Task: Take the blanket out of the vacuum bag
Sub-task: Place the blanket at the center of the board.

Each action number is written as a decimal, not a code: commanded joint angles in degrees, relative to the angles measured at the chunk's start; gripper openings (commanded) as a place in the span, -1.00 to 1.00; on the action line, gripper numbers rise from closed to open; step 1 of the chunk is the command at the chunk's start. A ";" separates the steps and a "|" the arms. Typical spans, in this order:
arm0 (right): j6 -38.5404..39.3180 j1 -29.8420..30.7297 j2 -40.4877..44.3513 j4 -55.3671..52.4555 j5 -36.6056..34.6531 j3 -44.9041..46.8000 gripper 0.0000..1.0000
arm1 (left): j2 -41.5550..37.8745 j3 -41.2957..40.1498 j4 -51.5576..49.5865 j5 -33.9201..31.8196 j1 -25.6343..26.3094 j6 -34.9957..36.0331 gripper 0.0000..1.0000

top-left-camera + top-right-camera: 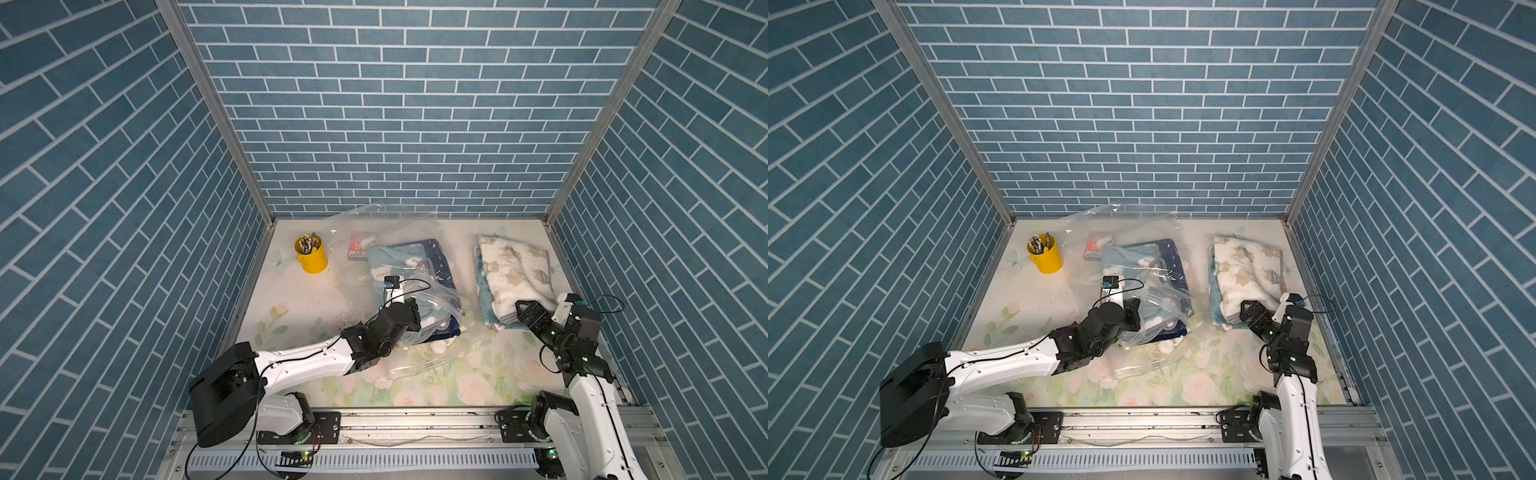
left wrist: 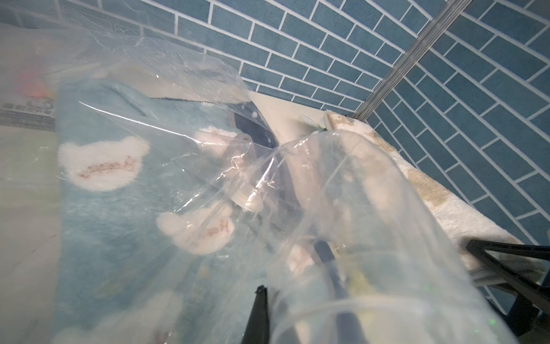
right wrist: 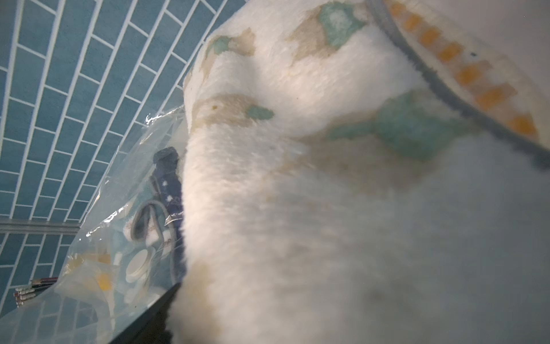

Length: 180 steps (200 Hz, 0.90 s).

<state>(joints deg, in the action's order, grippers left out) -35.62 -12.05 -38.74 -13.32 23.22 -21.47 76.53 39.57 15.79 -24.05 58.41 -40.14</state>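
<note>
Left jaws clench the bag (image 1: 350, 272) at its mouth. Right jaws, closed on the cream blanket (image 1: 512, 262) beside the bag, should pinch the blue blanket (image 1: 419, 258) inside and draw it out.

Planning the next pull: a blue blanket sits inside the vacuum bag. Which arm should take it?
Right. The right gripper is closed on the white blanket; the left gripper is shut on the vacuum bag, likely steadying it around the blue blanket.
</note>
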 commanded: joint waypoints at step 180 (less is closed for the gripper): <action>-12.00 10.87 -6.30 12.90 13.16 -3.46 -1.00 | 1.12 0.49 -0.19 1.56 -0.39 0.72 -1.00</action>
<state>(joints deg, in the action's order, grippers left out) -42.11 -1.39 -45.36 -5.96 29.54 -22.72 77.38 39.48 15.81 -22.61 58.41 -40.10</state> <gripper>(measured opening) 0.055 0.057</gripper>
